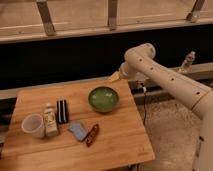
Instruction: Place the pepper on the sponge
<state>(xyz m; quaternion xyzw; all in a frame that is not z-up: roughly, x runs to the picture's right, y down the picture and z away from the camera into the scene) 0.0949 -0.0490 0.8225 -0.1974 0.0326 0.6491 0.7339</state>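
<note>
1. The pepper [92, 135] lies flat on the table [120, 145], near the front edge and about midway between the left and right edges. It lies diagonally, with 1 end toward the back right.
2. The sponge [78, 131] lies just beside it on the left. I cannot tell whether the 2 touch. The pepper is not on the sponge.
3. The bowl [104, 98], green, stands farther back and nearer the right edge, apart from the pepper.
4. Behind and left of the sponge lies a black block [62, 111] with pale stripes. A bottle [49, 121] stands upright just left of it, and a cup [33, 125] stands nearest the left edge.
5. The gripper [115, 76] hangs in the air over the back edge, behind the bowl and well apart from the pepper. Whether it is released or clenched, I cannot tell.
6. The arm [165, 82] comes in from the right, bending above the back right corner.
</note>
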